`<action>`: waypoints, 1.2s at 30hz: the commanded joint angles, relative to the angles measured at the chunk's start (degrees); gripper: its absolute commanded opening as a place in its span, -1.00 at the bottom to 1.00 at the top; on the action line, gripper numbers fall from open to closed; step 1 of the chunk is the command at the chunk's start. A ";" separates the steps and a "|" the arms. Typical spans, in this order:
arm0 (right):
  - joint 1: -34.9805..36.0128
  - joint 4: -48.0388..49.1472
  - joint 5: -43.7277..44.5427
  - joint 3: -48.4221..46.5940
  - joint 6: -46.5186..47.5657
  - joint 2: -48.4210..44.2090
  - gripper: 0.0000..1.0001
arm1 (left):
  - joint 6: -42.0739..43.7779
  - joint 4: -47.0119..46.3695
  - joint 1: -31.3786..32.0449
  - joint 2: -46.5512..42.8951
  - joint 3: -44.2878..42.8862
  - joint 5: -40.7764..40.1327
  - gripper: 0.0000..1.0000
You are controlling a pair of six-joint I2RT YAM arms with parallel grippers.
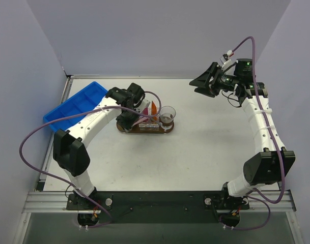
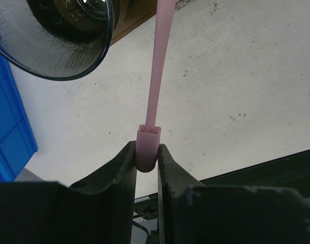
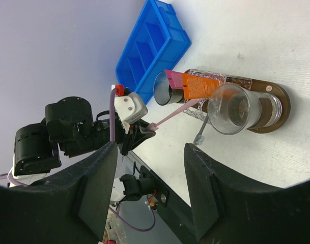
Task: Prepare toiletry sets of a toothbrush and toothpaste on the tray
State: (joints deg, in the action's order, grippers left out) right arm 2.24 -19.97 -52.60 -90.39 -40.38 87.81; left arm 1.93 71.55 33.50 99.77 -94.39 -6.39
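Bright and even everywhere, lit from above. Only soft, pale shadows on the white table (image 1: 205, 147). Sharp all over from the top. Up close, blurry and dark on the left fingers (image 2: 119, 178), sharp on the pink toothbrush (image 2: 153, 101) pinched between them, a pale shine on the glass cup (image 2: 58, 51) beyond their tips. Blurry on the right fingers (image 3: 96, 188) too, clear far past them.
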 commanded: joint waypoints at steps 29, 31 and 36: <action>-0.75 1.77 -1.63 2.06 1.27 -0.62 0.01 | -10.28 7.38 4.47 7.99 -11.96 -6.79 -0.85; -0.75 1.69 -1.63 2.15 1.27 -0.80 0.01 | -10.63 7.38 4.56 8.16 -12.66 -7.23 -0.66; -0.75 1.69 -1.54 2.15 1.45 -0.89 0.01 | -11.07 7.11 4.74 8.16 -13.45 -8.11 -0.38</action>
State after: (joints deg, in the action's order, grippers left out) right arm 1.80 -19.97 -52.86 -88.49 -40.18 87.81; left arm -7.55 77.62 38.11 107.85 -104.55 -12.19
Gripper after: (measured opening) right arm 0.503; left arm 0.289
